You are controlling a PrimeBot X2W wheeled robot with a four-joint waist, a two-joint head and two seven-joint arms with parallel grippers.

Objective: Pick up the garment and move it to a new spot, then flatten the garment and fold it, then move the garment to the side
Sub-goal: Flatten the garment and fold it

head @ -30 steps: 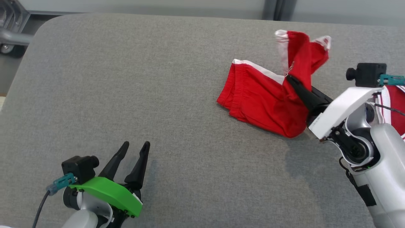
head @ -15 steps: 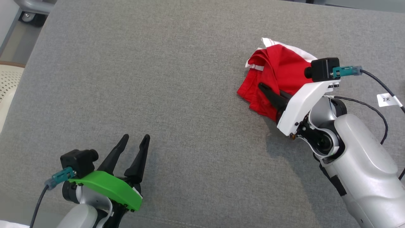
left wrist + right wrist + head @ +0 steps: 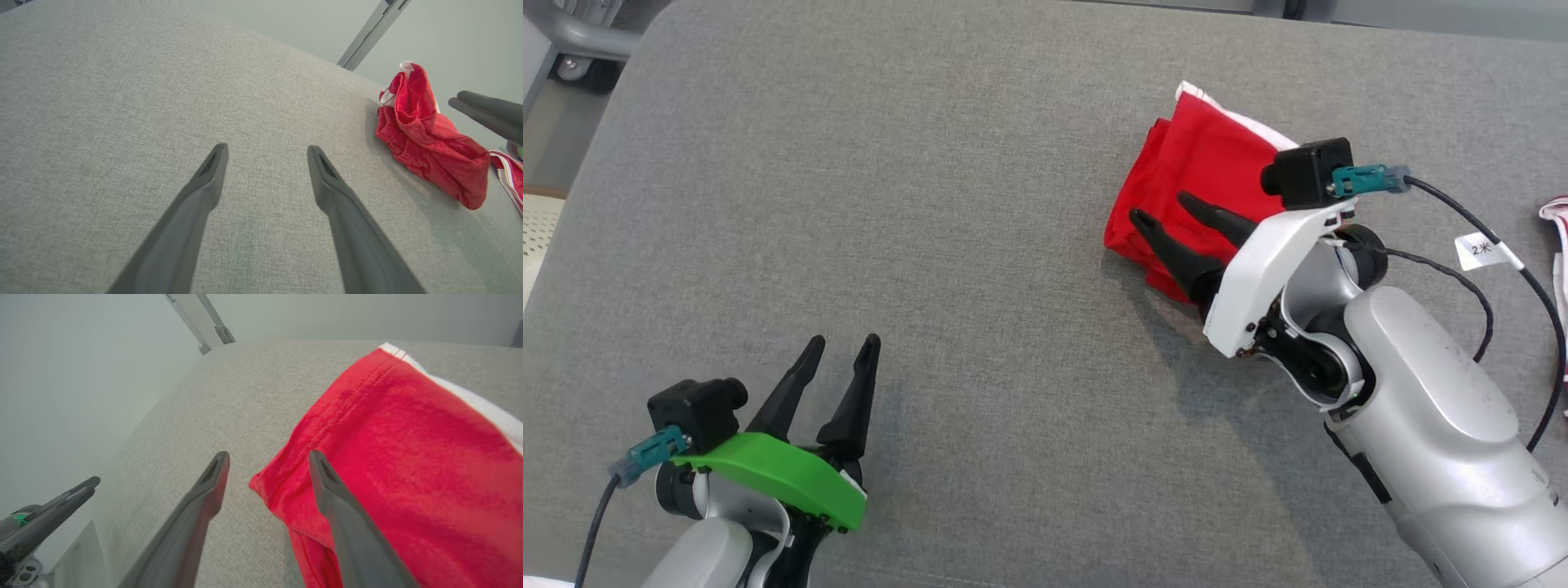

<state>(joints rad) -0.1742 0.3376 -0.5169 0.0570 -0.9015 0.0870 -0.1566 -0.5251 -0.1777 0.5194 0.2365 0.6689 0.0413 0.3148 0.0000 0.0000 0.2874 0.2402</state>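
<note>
We find the red shorts (image 3: pixel 1205 155) folded up on the grey padded surface (image 3: pixel 931 204), far right side. The right gripper (image 3: pixel 1161 207) hovers at their near edge, fingers spread, nothing between them: one finger over red cloth, the other over grey. The left gripper (image 3: pixel 845 340) sits near us, fingers apart, empty.

We judge the move to a new spot done. Flattening and folding look done too; setting aside remains.

Against a second ago: the right fingers were pinched on the cloth with one leg lifted. Now they have let go and the shorts lie folded into a smaller packet. The head camera has shifted too.
</note>
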